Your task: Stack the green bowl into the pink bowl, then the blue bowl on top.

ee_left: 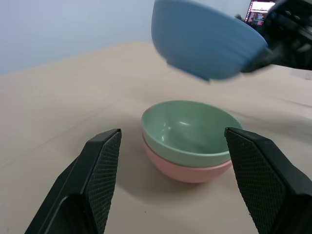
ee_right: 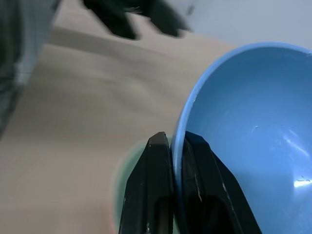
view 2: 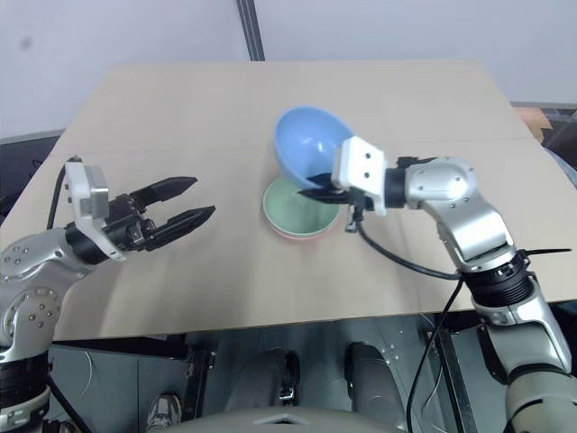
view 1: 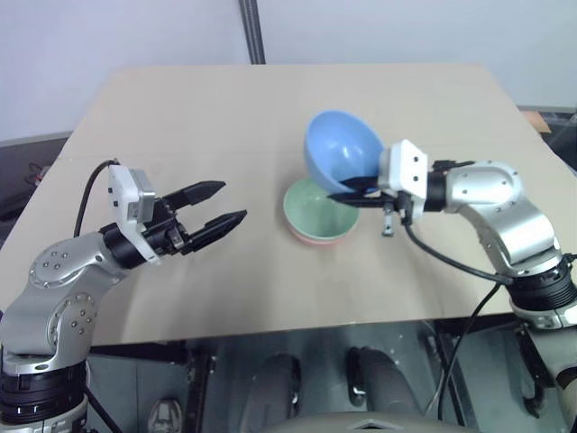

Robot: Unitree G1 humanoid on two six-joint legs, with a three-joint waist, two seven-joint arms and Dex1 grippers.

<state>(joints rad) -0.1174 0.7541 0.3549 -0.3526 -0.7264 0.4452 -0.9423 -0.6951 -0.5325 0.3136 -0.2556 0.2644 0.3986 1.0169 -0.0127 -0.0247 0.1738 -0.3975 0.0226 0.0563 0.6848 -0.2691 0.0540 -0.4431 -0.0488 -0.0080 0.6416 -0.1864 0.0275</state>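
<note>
Now right gripper (ee_right: 173,141) clamped on blue bowl (view 1: 343,144)

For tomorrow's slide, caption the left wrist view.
Right hand holds round sky-blue plastic bowl above mint-green bowl nested in salmon-pink bowl.

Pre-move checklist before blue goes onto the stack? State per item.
1. Green bowl nested in pink bowl: ok.
2. Right gripper pinching the blue bowl by its rim: ok.
3. Blue bowl lifted off the table, above the stack: ok.
4. Blue bowl level for nesting: not ok, tilted.
5. Blue bowl centred over stack: cannot tell.
6. Left gripper open, empty, apart from the bowls: ok.
</note>
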